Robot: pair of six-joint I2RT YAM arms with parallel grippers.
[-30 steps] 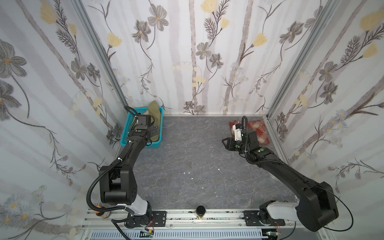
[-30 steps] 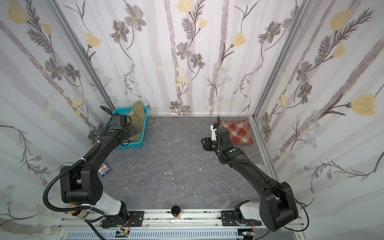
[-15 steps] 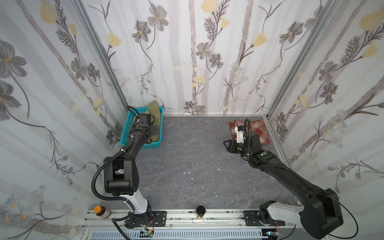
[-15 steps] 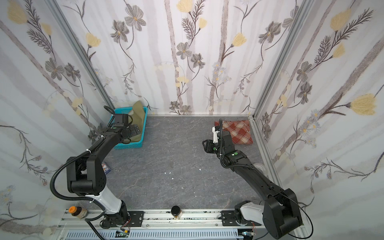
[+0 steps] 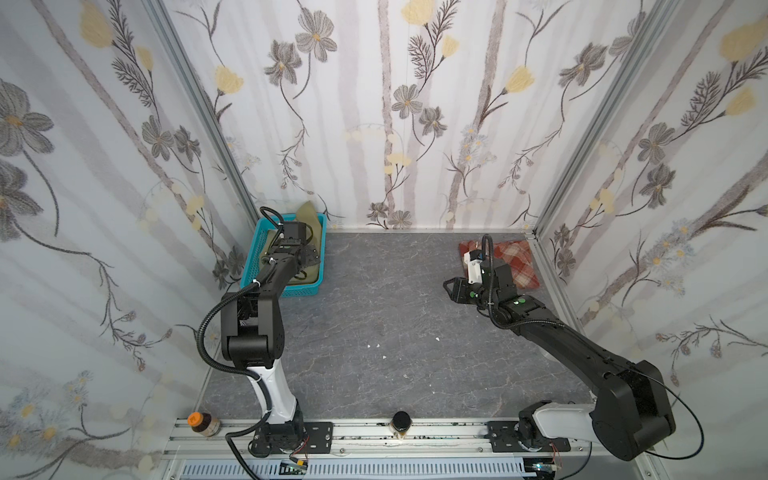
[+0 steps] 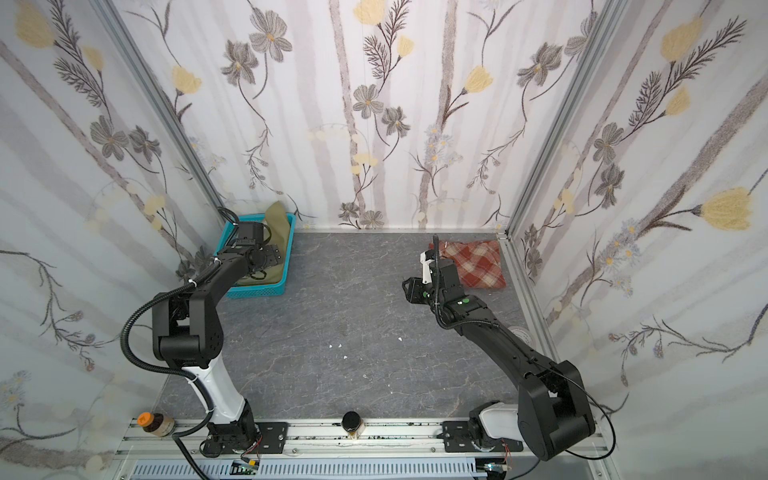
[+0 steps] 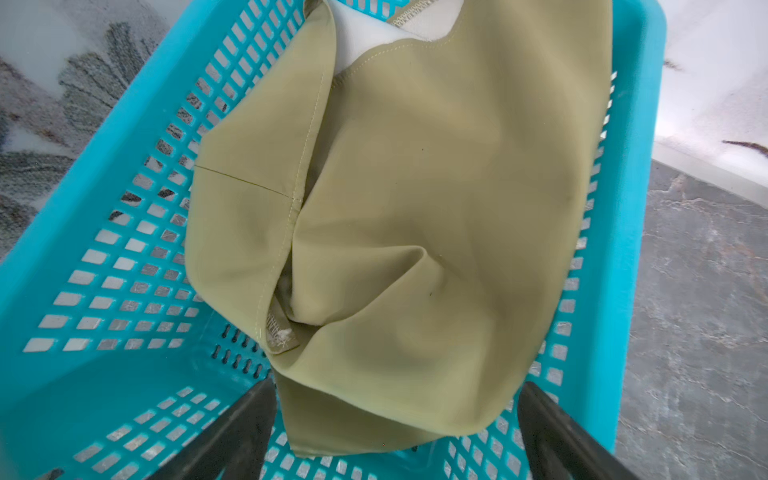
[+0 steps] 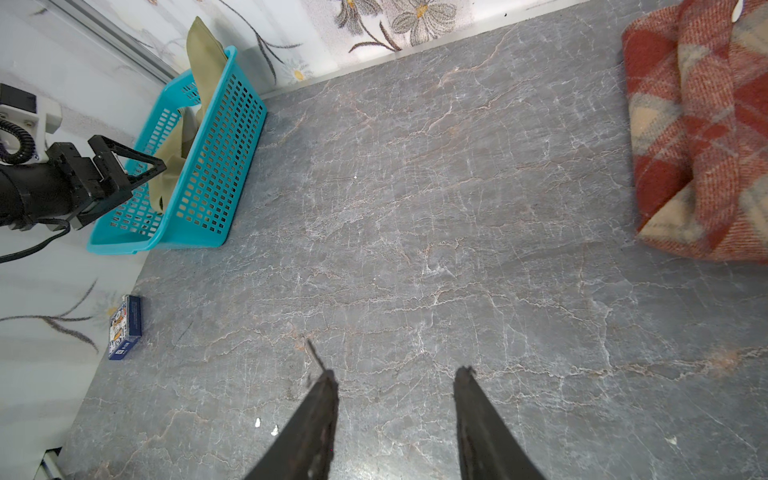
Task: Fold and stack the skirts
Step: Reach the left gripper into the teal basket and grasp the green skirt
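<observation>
Top views, both: grey marbled table [image 5: 374, 324]; turquoise basket [image 5: 251, 257] in the far left corner; plaid skirt [image 6: 478, 266], folded over, flat in the far right corner; olive skirt [image 7: 415, 208], crumpled inside the basket, one end rising past its far rim. Left gripper [image 7: 397, 388] over the olive skirt, jaws spread wide, grasping nothing. Right gripper [image 8: 397, 372] above bare table near the plaid skirt, jaws parted, empty

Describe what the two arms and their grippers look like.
Both arms are matte black jointed links on white base segments. The left arm carries a looped corrugated black cable; the right arm shows green dots and a white wrist module. The left gripper and right gripper each have two slim, dark, tapering fingers.
</observation>
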